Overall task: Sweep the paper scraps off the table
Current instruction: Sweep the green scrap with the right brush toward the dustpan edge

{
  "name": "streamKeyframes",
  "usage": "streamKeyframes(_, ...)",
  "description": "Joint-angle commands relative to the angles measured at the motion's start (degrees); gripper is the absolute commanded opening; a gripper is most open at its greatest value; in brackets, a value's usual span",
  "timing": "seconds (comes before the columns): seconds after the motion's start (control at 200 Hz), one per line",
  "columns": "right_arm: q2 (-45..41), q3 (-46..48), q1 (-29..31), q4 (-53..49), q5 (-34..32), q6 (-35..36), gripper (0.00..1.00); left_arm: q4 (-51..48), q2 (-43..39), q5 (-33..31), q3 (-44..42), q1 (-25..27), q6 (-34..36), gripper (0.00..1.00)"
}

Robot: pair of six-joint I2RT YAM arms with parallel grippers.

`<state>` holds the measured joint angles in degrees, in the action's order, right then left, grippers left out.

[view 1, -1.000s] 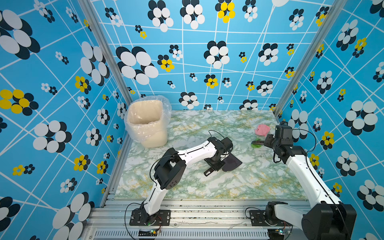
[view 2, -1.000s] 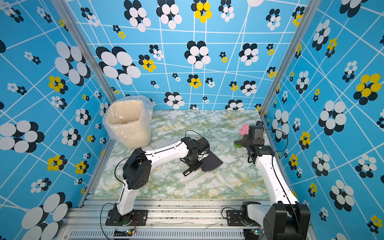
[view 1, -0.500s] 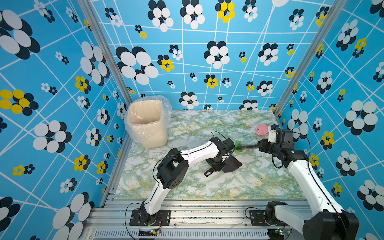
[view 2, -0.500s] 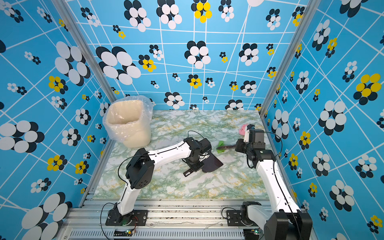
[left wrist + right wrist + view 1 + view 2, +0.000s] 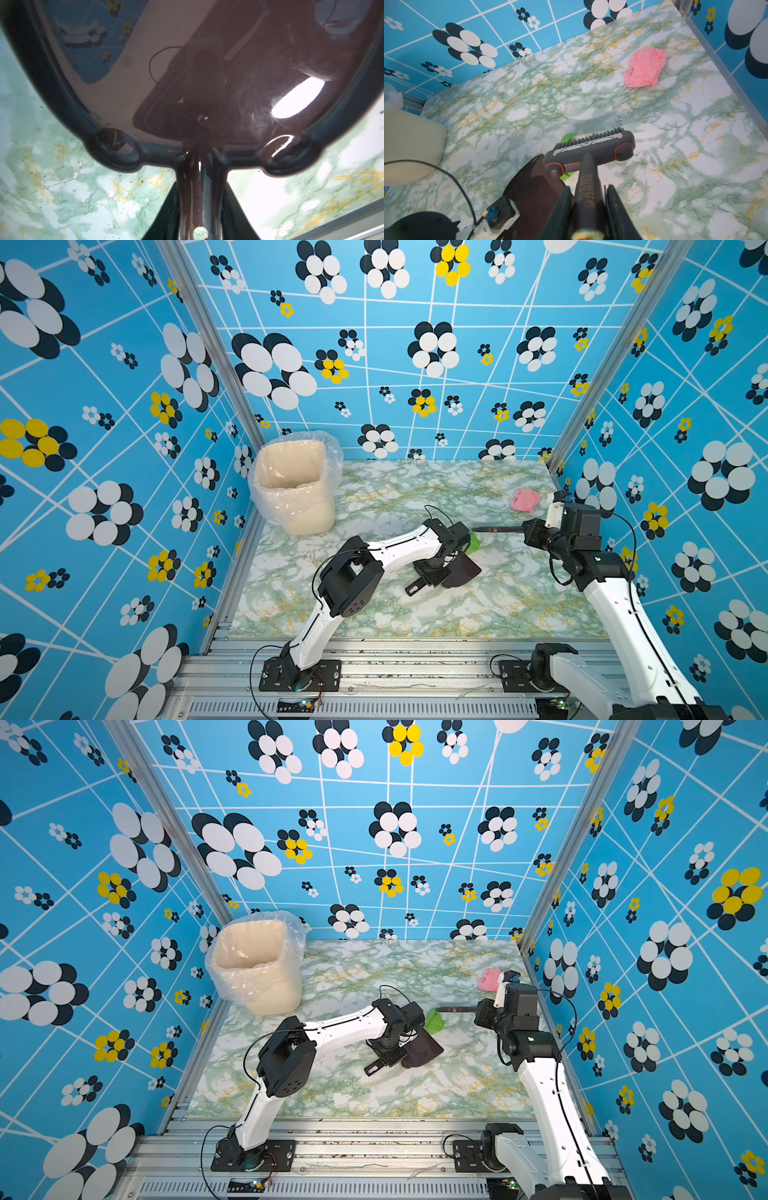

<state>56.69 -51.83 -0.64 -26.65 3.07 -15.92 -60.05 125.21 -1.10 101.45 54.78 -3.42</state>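
Note:
My left gripper (image 5: 200,218) is shut on the handle of a dark brown dustpan (image 5: 461,570), which lies on the marble-pattern table (image 5: 415,614) near the middle. My right gripper (image 5: 588,212) is shut on the handle of a dark brush (image 5: 591,147). The brush reaches leftward and its head sits at the dustpan's (image 5: 533,191) mouth. A green paper scrap (image 5: 475,542) lies under and beside the bristles, touching the pan's edge, and shows again (image 5: 568,137) in the right wrist view. A pink paper scrap (image 5: 524,500) lies alone at the back right, near the wall.
A cream bin (image 5: 295,485) lined with clear plastic stands at the back left corner. Blue flower-patterned walls close in three sides. An aluminium frame (image 5: 374,659) with both arm bases runs along the front edge.
The right arm has swung the brush leftward from the right wall, pushing the green scrap to the dustpan's mouth. The left arm and dustpan have hardly moved.

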Motion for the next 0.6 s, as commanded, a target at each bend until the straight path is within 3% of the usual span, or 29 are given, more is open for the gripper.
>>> streamKeyframes(0.0,3.34,-1.94,-0.23,6.45,-3.77,-1.24,0.00,-2.91,0.88,-0.75,0.74,0.28,-0.80,0.00)
streamKeyframes(0.3,11.67,-4.24,-0.15,11.94,1.86,-2.32,0.00,-3.64,0.87,-0.85,1.13,0.41,-0.70,0.00)
streamKeyframes(0.595,11.44,-0.89,0.15,10.59,4.43,-1.02,0.00,-4.26,0.55,-1.27,1.08,0.52,-0.73,0.00)
